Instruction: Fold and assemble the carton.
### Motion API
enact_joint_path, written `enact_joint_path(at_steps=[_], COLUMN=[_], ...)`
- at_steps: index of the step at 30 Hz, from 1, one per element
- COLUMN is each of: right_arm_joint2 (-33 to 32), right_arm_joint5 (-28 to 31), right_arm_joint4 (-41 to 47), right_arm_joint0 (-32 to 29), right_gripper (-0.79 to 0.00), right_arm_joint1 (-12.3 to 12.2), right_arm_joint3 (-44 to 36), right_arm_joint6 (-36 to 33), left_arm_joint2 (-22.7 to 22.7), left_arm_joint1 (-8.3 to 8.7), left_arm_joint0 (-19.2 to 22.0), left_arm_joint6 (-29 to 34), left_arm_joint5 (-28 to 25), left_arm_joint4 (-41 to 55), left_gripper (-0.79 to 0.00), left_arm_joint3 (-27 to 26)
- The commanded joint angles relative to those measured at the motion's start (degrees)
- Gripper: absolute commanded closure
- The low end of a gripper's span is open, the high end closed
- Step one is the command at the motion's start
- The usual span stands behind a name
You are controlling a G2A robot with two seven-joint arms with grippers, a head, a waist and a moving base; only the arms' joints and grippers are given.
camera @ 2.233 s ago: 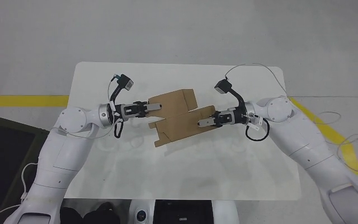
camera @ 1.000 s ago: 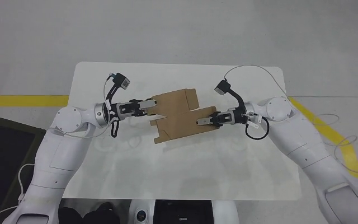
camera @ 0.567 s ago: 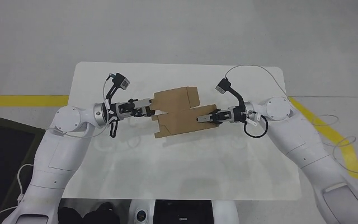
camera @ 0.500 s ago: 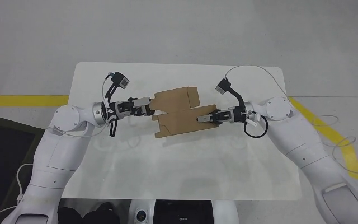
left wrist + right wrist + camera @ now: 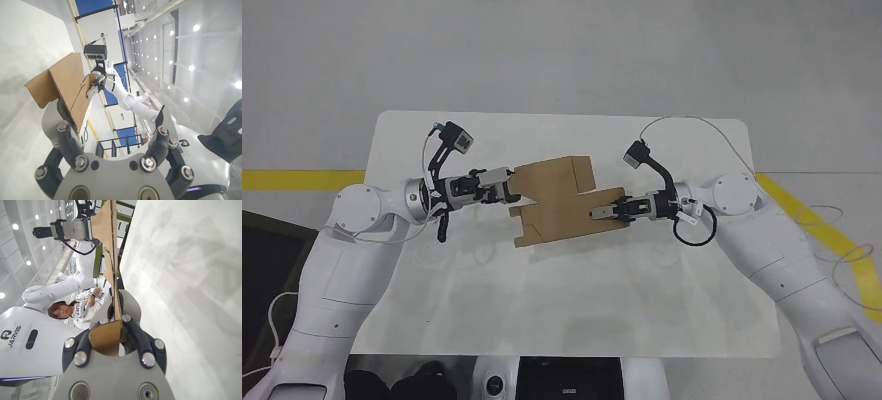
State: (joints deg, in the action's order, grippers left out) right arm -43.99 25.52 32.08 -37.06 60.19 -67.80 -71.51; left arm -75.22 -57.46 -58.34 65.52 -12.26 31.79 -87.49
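A flat brown carton [image 5: 562,200] is held up over the middle of the white table [image 5: 572,300]. My right gripper [image 5: 597,213] is shut on its right-hand flap; the right wrist view has the cardboard [image 5: 110,237] running edge-on between the fingers [image 5: 130,309]. My left gripper [image 5: 514,191] sits at the carton's left edge and is open. In the left wrist view the sheet [image 5: 70,75] lies against one finger [image 5: 62,113], while the other finger [image 5: 162,117] stands well apart. A short flap is bent up at the carton's far end.
The table's front half lies bare below the carton. A thin cable [image 5: 692,120] loops over the back right of the table. A yellow line [image 5: 302,180] runs along the floor on both sides.
The carton has shifted slightly toward the table's back and turned a little. The left wrist has rotated, its camera swinging toward the back. The right gripper has closed on the carton.
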Motion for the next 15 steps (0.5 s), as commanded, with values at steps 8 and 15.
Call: enact_joint_path(at_steps=[8, 15], right_arm_joint2=[-0.2, -0.8], right_arm_joint5=[-0.9, -0.9], right_arm_joint4=[-1.6, -1.7], right_arm_joint0=[-0.2, -0.4], right_gripper=[0.000, 0.000], right_arm_joint1=[0.5, 0.9], right_arm_joint3=[-1.9, -1.9], right_arm_joint6=[-0.1, -0.4], left_arm_joint2=[1.9, 2.1], left_arm_joint1=[-0.48, -0.51], left_arm_joint0=[2.1, 2.1], left_arm_joint6=[-1.3, -1.2], left_arm_joint5=[-0.1, -0.3], left_arm_joint4=[-0.5, -0.7], left_gripper=[-0.785, -0.785], left_arm_joint3=[3.5, 3.9])
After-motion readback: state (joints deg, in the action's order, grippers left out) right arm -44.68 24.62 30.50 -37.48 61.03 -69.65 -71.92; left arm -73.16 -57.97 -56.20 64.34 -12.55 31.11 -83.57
